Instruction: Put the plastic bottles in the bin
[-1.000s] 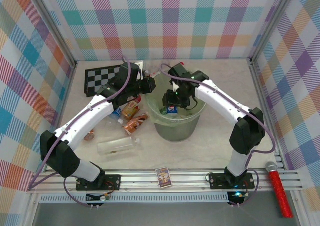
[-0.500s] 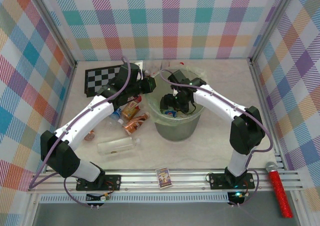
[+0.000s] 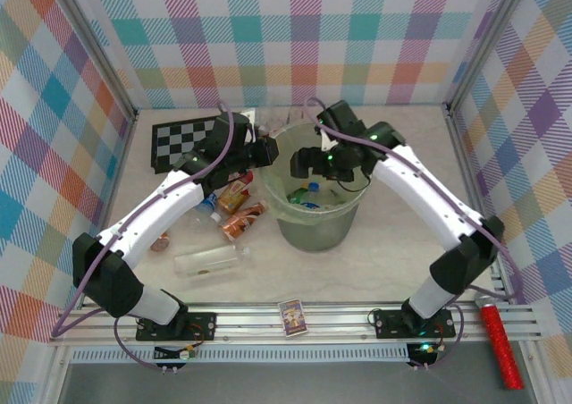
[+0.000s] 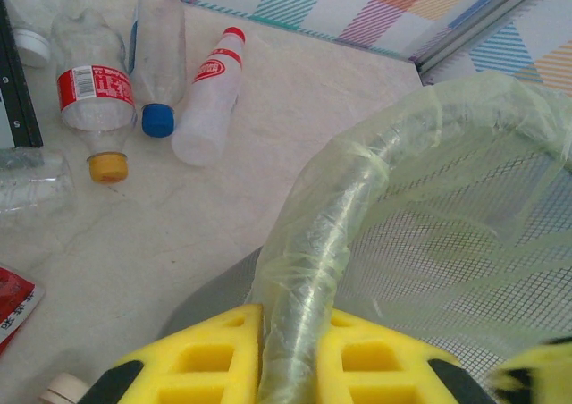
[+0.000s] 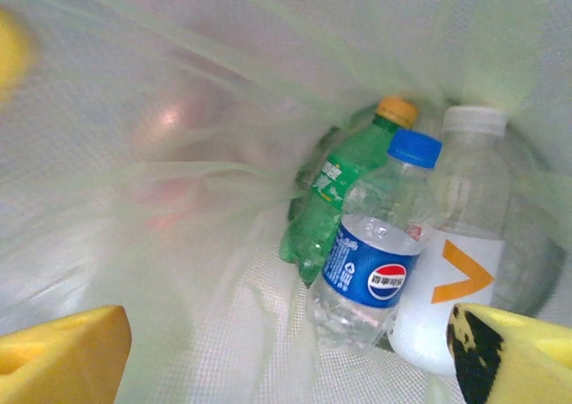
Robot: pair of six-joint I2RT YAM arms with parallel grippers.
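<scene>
1. Walls of many-coloured plaid close in a pale, stone-patterned tabletop (image 3: pixel 402 261).
2. The bin (image 3: pixel 315 227), translucent pale green with a thin liner folded over its rim, stands near the middle of the tabletop.
3. The left hand (image 4: pixel 295 355) is clamped on the bin's left rim. Its yellow fingers (image 4: pixel 201 361) pinch the liner-wrapped edge from both sides.
4. The right hand (image 5: pixel 286 359) hangs over the bin's mouth, looking down inside. Its fingers (image 5: pixel 63 350) are spread wide with nothing between them.
5. Three bottles lie side by side at the bottom of the bin: a green bottle (image 5: pixel 332 194), a blue-capped bottle (image 5: pixel 374 265) and a white-capped bottle (image 5: pixel 456 274).
6. Left of the bin, a clear bottle (image 3: pixel 210 261) lies on its side, and two orange-brown things (image 3: pixel 241 223) lie closer to the bin.
7. Beyond the rim lie a red-labelled bottle (image 4: pixel 94 96), another clear blue-capped one and a red-capped bottle (image 4: pixel 210 96).
8. A checkerboard (image 3: pixel 183 142) lies at the far left.
9. A card box (image 3: pixel 293 316) sits between the arm bases.
10. A red glittery stick (image 3: pixel 499 346) lies at the front right.
</scene>
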